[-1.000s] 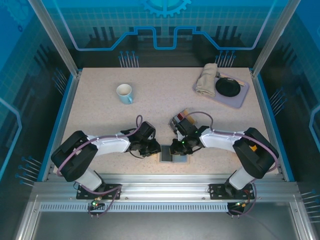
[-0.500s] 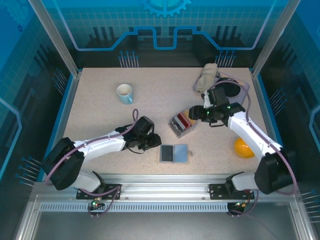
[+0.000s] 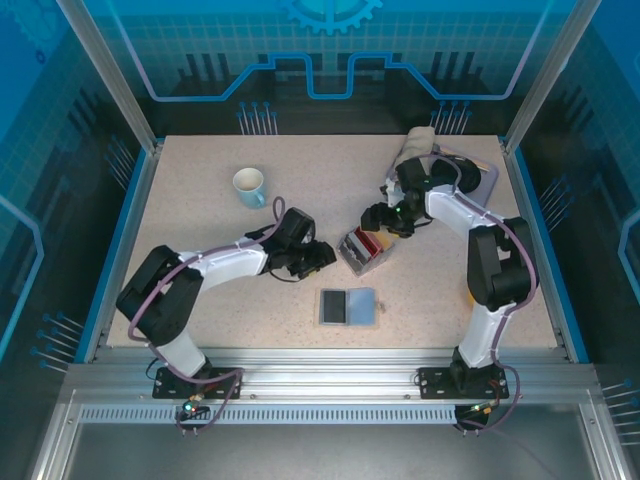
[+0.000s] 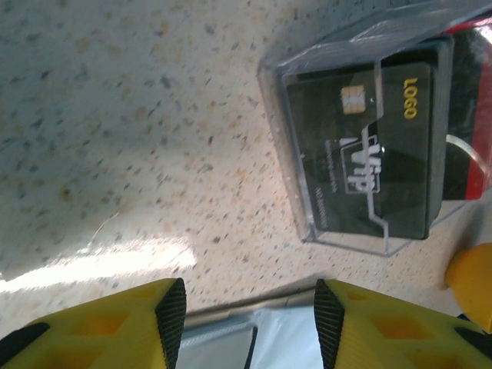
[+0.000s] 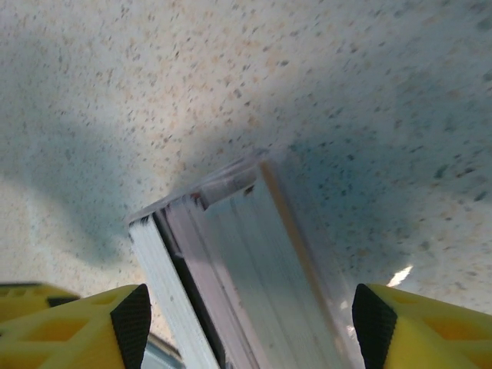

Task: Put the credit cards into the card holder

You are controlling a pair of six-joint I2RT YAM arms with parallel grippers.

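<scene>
The credit cards (image 3: 362,247) stand on edge in a clear plastic box mid-table. In the left wrist view a black VIP card (image 4: 361,146) faces out, with a red card (image 4: 470,115) behind it. The card holder (image 3: 347,306) lies open and flat nearer the front, showing a dark panel and a light blue one. My left gripper (image 3: 316,257) is open just left of the box, and the holder's edge (image 4: 231,338) shows between its fingers. My right gripper (image 3: 379,221) is open at the box's far right end, and the card edges (image 5: 231,261) lie between its fingers, untouched.
A light blue mug (image 3: 249,186) stands at the back left. A grey tray (image 3: 478,195) with a rolled towel (image 3: 413,152) and a black dish sits at the back right. An orange ball (image 3: 469,295) peeks out beside the right arm.
Both grippers have left the card holder at the front. The right one swung out to the right and has come in to the box's end; the left one has moved up to the box's left side.
</scene>
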